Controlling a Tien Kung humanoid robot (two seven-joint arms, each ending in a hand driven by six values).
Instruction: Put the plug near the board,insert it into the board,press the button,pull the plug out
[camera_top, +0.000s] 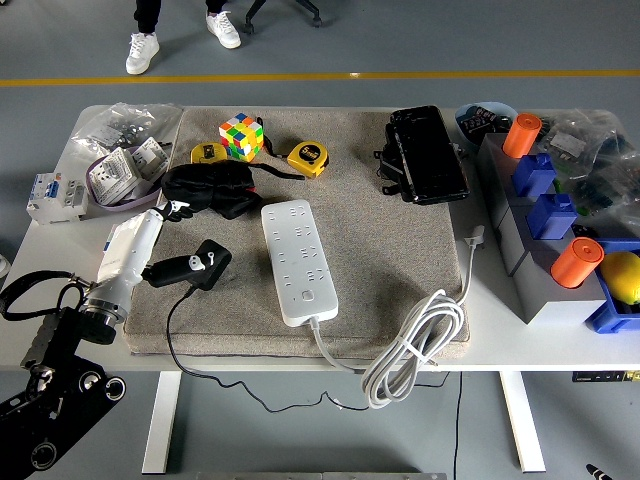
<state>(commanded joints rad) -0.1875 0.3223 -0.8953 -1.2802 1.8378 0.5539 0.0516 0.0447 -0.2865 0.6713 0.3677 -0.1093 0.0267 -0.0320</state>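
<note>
The black plug (203, 264) lies on the grey mat (400, 270), left of the white power strip (298, 262). Its black cable runs off the mat's front edge and under the table. The strip lies lengthwise at the mat's middle, its button near the front end, and its white cord (415, 345) is coiled at the front right. My left hand (170, 210), on a white forearm, is left of the plug, its fingers reaching to it. Its fingers look relaxed and hold nothing. The plug lies just right of the forearm.
A Rubik's cube (241, 136) and two yellow tape measures (307, 157) sit at the mat's back, a black case (428, 155) at the back right. Grey and blue bins (545, 235) with orange cups fill the right side. Bagged parts (120, 160) lie left. A person's white shoes (143, 50) show beyond the table.
</note>
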